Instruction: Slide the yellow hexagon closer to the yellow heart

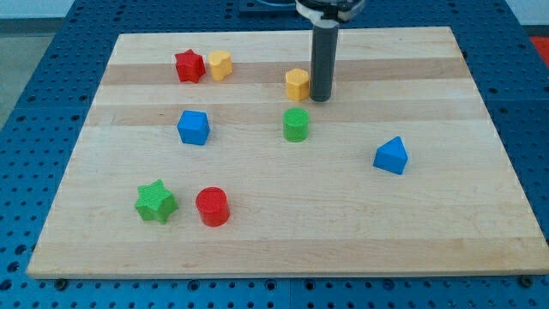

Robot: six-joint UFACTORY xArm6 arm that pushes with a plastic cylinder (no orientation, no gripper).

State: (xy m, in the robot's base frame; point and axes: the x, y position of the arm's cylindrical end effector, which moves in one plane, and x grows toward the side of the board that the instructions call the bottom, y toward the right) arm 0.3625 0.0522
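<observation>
The yellow hexagon (297,83) sits on the wooden board near the view's top centre. The yellow heart (220,64) lies further to the view's left, right beside a red star (190,66). My tip (320,99) rests on the board just to the view's right of the yellow hexagon, touching it or nearly so. A wide gap of bare board separates the hexagon from the heart.
A green cylinder (296,124) stands just below the hexagon. A blue cube (194,127) is at the left centre and a blue triangular block (391,155) at the right. A green star (156,202) and a red cylinder (212,206) are at the bottom left.
</observation>
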